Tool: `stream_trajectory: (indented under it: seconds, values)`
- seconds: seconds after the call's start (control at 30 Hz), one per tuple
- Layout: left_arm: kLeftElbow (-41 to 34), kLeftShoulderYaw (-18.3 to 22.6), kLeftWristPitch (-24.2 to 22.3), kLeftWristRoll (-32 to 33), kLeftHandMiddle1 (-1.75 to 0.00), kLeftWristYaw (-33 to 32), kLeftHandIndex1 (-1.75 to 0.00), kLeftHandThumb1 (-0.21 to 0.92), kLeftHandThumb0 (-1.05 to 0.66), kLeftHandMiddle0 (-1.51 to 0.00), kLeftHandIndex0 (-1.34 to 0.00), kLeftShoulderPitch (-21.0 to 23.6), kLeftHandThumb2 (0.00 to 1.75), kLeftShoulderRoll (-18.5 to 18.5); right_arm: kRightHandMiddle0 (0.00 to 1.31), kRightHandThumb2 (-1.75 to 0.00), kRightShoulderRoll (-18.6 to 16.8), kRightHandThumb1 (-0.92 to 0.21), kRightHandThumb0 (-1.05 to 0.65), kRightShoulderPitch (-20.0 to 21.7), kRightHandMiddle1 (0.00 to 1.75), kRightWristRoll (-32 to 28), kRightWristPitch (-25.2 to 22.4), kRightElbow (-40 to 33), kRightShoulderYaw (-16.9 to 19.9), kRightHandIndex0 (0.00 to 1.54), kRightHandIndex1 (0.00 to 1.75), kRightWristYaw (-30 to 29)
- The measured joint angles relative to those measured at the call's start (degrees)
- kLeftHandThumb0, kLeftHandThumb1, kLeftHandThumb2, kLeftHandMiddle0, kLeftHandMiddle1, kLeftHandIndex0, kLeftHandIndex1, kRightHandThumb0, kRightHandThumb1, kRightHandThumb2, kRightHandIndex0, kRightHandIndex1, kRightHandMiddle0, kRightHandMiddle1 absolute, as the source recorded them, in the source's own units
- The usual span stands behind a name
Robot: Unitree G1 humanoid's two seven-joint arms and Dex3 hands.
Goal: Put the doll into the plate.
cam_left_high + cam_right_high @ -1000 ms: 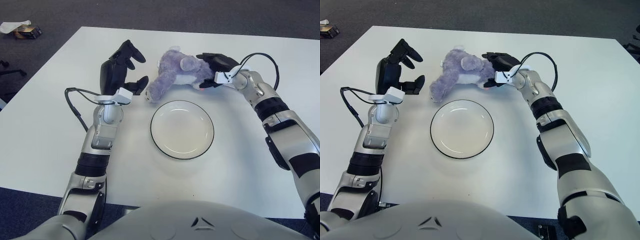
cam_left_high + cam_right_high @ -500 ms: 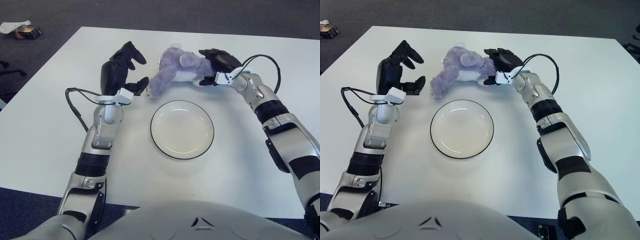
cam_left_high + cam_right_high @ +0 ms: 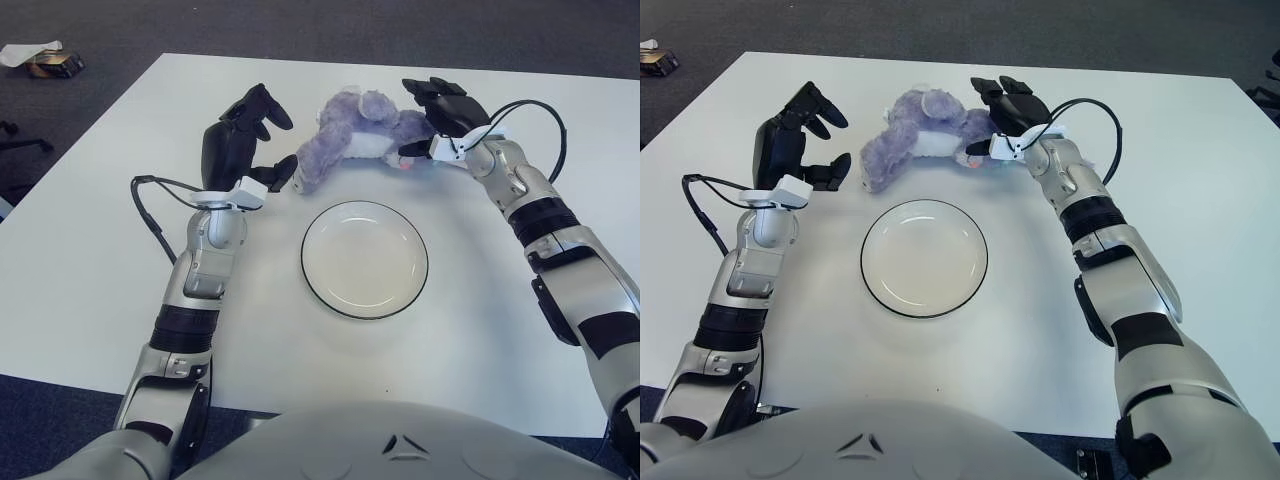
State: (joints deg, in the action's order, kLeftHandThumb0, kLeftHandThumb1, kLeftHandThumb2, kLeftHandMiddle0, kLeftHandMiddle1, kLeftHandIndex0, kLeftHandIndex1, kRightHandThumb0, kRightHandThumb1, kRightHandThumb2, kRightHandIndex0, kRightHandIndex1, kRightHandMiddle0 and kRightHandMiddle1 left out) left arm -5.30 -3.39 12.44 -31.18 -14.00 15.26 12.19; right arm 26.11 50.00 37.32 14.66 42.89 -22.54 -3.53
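Observation:
The purple plush doll (image 3: 350,135) lies on the white table behind the white, dark-rimmed plate (image 3: 365,260). My right hand (image 3: 432,122) is at the doll's right end. Its fingers (image 3: 440,92) stick up straight above the plush and its thumb shows just below it, so the doll's end sits against the palm. My left hand (image 3: 262,140) stands upright just left of the doll, fingers curled and holding nothing. Its thumb tip is right by the doll's lower leg (image 3: 303,175).
The plate holds nothing. The table's far edge (image 3: 400,66) runs just behind the doll, with dark carpet beyond it. A small box and paper (image 3: 40,60) lie on the floor at the far left. A black cable (image 3: 150,215) loops beside my left forearm.
The doll has barely shifted, its leg still beside my left hand. My right hand has risen a little, its fingers now pointing more upward. The left hand stayed in place.

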Motion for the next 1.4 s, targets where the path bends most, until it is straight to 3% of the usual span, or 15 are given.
stream_trajectory:
  seconds: [0.1,0.2,0.4,0.8,0.97,1.1,1.13,1.23,1.4]
  values:
    - [0.1,0.0,0.0,-0.5,-1.75,0.0,-1.75,0.19,-0.01,-0.73,-0.44,0.0,1.48,0.1,0.0,-0.44,0.3,-0.92,-1.05,-0.1,0.17,-0.2,-0.1,-1.7,1.2,0.0,0.0,-0.1]
    - [0.6,-0.1,0.0,-0.8,-1.75,0.0,-1.75,0.2,-0.01,-0.63,-0.53,0.0,1.47,0.2,0.0,-0.45,0.6,-0.92,-1.05,-0.5,0.17,-0.6,-0.6,-4.5,2.7,0.0,0.0,-0.2]
    - [1.8,-0.3,0.7,-0.7,-1.74,0.0,-1.75,0.21,-0.01,-0.72,-0.43,0.0,1.46,0.2,0.0,-0.4,1.1,-0.92,-1.05,-1.5,0.12,-1.4,-1.4,-9.5,5.6,0.0,0.0,-0.3]
    - [3.1,-0.4,2.1,-0.8,-1.75,-0.2,-1.75,0.18,-0.02,-0.75,-0.44,0.1,1.49,0.2,0.0,-0.34,1.8,-0.91,-1.05,-4.1,0.13,-1.7,-5.2,-15.3,8.2,0.0,0.0,-0.1]
    - [3.2,-0.4,2.1,-0.9,-1.75,-0.3,-1.75,0.19,-0.01,-0.62,-0.55,0.2,1.47,0.1,0.0,-0.32,2.7,-0.91,-1.05,-9.4,0.19,0.5,-8.2,-23.0,8.6,0.0,0.0,0.0]
    - [3.3,-0.4,2.1,-0.9,-1.75,-0.5,-1.75,0.19,-0.01,-0.6,-0.57,0.2,1.47,0.2,0.0,-0.3,3.2,-0.91,-1.05,-15.4,0.26,2.8,-9.3,-30.2,8.5,0.0,0.0,-0.2]
    - [3.4,-0.4,2.2,-1.0,-1.75,-0.6,-1.75,0.19,-0.01,-0.65,-0.52,0.2,1.47,0.2,0.0,-0.31,3.2,-0.92,-1.05,-16.9,0.28,3.4,-9.3,-31.5,8.5,0.0,0.0,-0.3]
    - [3.5,-0.4,2.3,-1.0,-1.75,-0.9,-1.75,0.19,-0.01,-0.72,-0.47,0.2,1.49,0.2,0.0,-0.32,3.3,-0.92,-1.05,-19.7,0.32,5.0,-9.3,-33.2,8.3,0.0,0.0,-0.9]
    - [3.8,-0.5,2.4,-1.0,-1.75,-1.1,-1.75,0.19,-0.01,-0.61,-0.56,0.2,1.47,0.2,0.0,-0.33,3.2,-0.92,-1.05,-22.3,0.38,7.8,-9.7,-33.7,7.9,0.0,0.0,-3.6]
